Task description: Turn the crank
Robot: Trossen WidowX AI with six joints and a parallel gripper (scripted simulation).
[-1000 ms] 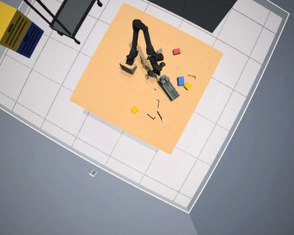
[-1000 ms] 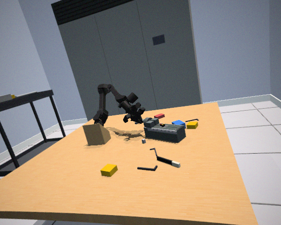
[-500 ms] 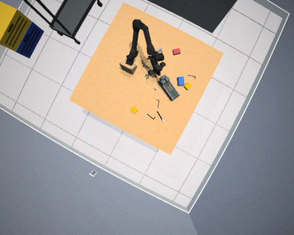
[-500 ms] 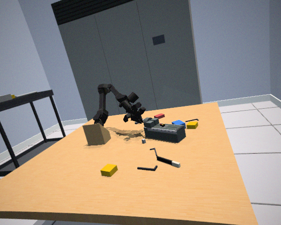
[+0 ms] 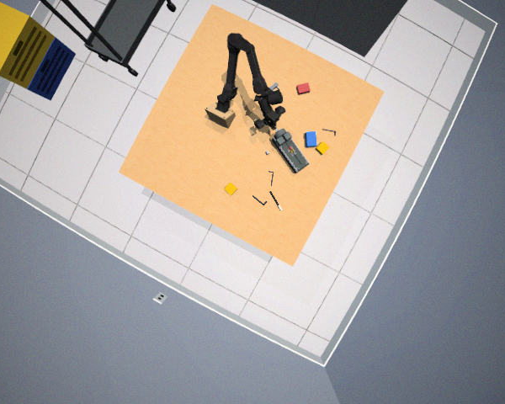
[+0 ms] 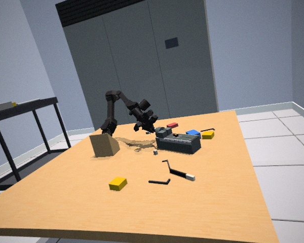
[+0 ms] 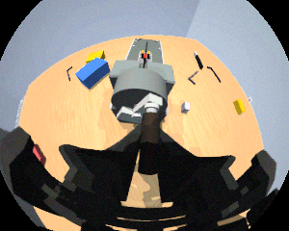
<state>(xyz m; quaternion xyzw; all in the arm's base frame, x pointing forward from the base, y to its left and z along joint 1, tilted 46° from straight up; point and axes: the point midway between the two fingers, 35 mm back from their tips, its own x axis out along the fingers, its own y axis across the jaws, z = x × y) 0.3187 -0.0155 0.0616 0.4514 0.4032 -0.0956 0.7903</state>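
The grey machine (image 5: 299,163) (image 6: 173,145) (image 7: 140,87) stands on the table with its round hub toward my arm. A pale crank arm (image 7: 153,102) on the hub's face carries a dark brown handle (image 7: 149,144). My gripper (image 5: 273,127) (image 6: 154,130) (image 7: 147,128) is shut on the handle, with a finger on each side. The red pointer (image 5: 290,150) (image 7: 144,56) shows on the top of the machine, with brass-coloured spots close to it. It is too small to tell whether it is exactly level with the zero marks.
A blue block (image 5: 310,139) (image 6: 193,132) (image 7: 92,73) and a yellow block (image 5: 322,148) (image 6: 207,135) lie beside the machine. A red block (image 5: 303,87) (image 6: 172,125) lies farther off. A small pale cube (image 5: 267,152) (image 6: 155,152) (image 7: 185,107), several hex keys and another yellow block (image 5: 231,188) (image 6: 117,183) are on the other side.
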